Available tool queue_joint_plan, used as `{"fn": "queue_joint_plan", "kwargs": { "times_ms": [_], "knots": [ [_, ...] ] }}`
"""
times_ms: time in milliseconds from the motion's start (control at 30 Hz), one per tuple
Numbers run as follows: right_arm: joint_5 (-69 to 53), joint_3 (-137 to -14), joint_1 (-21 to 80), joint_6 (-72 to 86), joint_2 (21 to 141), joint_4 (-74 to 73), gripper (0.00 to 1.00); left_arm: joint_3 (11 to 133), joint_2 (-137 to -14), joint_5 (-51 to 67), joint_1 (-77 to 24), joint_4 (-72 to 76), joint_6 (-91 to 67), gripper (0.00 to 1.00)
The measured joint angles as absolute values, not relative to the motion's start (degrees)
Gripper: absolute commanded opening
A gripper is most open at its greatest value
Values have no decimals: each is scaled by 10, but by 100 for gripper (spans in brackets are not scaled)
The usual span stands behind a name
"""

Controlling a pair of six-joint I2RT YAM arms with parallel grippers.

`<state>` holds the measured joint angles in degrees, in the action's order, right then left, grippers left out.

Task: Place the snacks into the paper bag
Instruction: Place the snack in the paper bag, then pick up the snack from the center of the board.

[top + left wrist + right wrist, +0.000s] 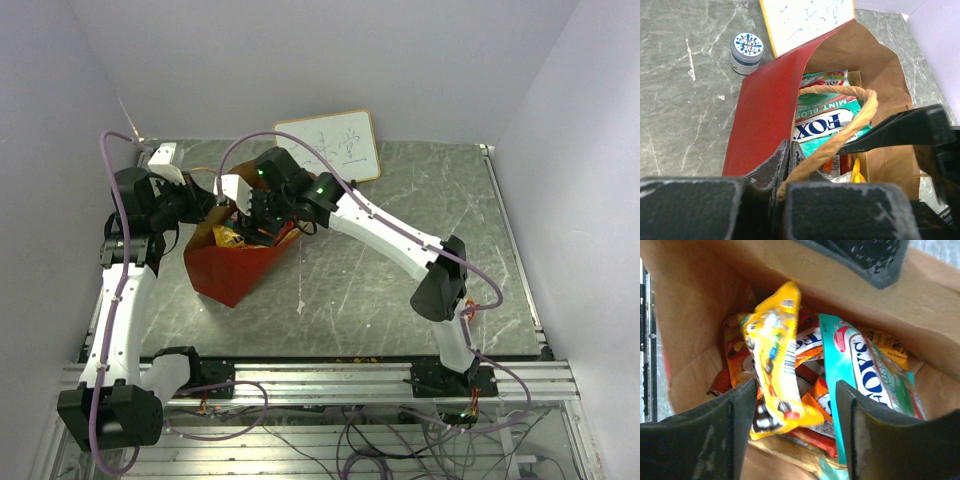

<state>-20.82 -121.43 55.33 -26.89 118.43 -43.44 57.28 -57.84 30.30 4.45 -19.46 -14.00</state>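
The left hand (790,152) pinches the twisted handle of the big red paper carrier bag (765,110) on the grey bench (685,100), while the right hand (796,390), spread wide, hangs over a shiny yellow foil packet (772,340) lying inside, just beneath it.

My top camera looks down from above and behind my bases, over the whole table (400,260). My left wrist camera sits close at the near rim of the paper bag (235,272), facing far into its mouth. My right one peers down inside, closer still. Both share the teal packet (827,120).
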Motion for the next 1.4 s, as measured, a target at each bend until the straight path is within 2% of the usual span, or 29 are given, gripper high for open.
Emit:
{"fn": "queue_joint_plan", "kwargs": {
  "times_ms": [33,100,300,567,900,1167,1400],
  "knots": [
    [-208,-1221,553,-269,1182,-440,83,573,-577,303,44,-195,-140,7],
    [-208,-1235,553,-269,1177,-448,87,572,-575,303,44,-195,-140,7],
    [-208,-1250,551,-271,1128,-453,88,561,-564,303,44,-189,-139,7],
    [-214,-1199,513,-272,1018,-449,87,550,-561,303,45,-180,-133,7],
    [-253,-1103,353,-254,906,-448,85,549,-561,303,45,-176,-124,7],
    [-273,-913,187,-253,794,-463,85,545,-562,303,45,-171,-116,7],
    [-254,-772,98,-303,739,-540,85,545,-569,305,45,-170,-111,7]
  ]
}}
